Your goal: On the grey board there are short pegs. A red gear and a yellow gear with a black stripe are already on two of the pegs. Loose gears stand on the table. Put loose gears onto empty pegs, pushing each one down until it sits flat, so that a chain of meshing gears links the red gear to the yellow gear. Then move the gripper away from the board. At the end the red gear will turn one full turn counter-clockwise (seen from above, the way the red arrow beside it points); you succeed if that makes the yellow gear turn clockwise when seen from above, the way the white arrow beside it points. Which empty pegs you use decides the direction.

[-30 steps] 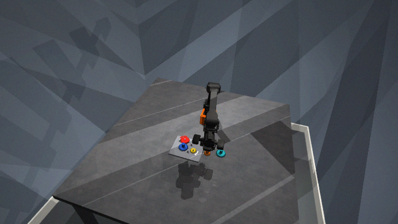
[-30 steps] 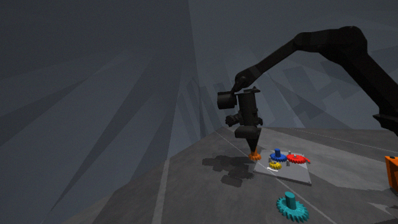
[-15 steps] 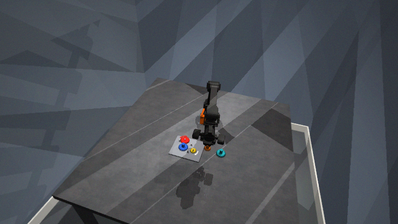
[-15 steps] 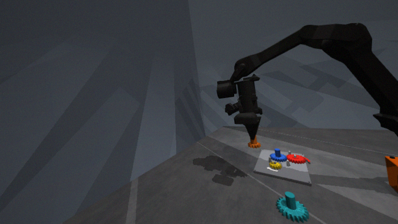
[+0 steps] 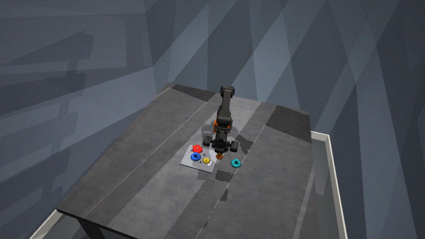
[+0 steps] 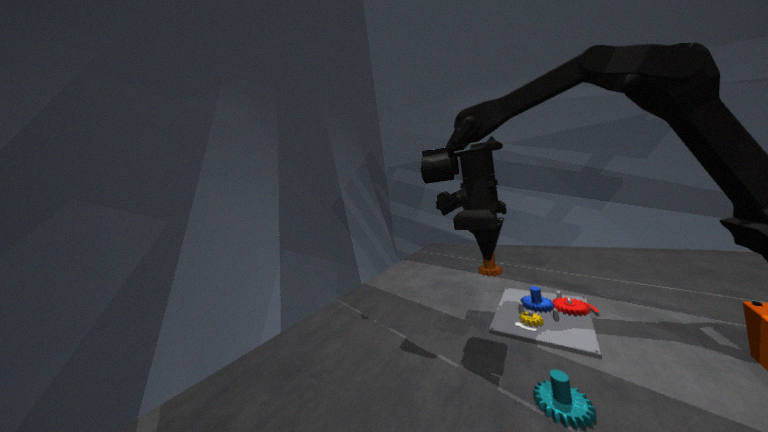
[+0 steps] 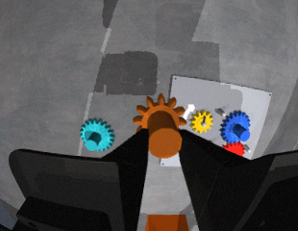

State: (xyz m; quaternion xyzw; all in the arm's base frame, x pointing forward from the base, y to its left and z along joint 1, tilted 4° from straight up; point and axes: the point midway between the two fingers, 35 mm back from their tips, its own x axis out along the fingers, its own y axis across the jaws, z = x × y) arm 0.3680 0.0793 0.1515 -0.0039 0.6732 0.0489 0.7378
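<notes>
Orange gear hanging in the gripper's grasp near the board

The gripper [image 5: 219, 153] [image 6: 489, 257] [image 7: 162, 135] is pinching the orange gear [image 5: 219, 156] [image 6: 489, 270] [image 7: 161, 110] by its stem, toothed disc lowermost. The gear is hanging above the counter [image 5: 140, 186] [image 6: 339, 359] [image 7: 43, 58], clear of its surface.

The board [image 5: 188, 163] [image 6: 586, 342] [image 7: 187, 87] is lying between the counter's left and right edges as the top view shows them, nearer the arm's edge than the opposite one. In that view the orange gear is appearing just beside the board's right side.

On the board, the blue gear [image 5: 195, 157] [image 6: 536, 304] [image 7: 235, 126] is sitting stem up, close beside the red gear [image 5: 197, 149] [image 6: 570, 306] [image 7: 234, 149]. The yellow gear [image 5: 206, 160] [image 6: 531, 319] [image 7: 202, 121] is sitting apart from the blue one, bearing its black stripe. Bare pegs are standing among them.

Markings: a white arrow [image 5: 209, 163] [image 6: 526, 326] [image 7: 189, 112] is curving beside the yellow gear; a red arrow [image 5: 195, 146] [image 6: 593, 309] is showing beside the red.

The teal gear [image 5: 236, 163] [image 6: 565, 403] [image 7: 97, 135] is resting stem up on the counter, between the board and the right edge.
</notes>
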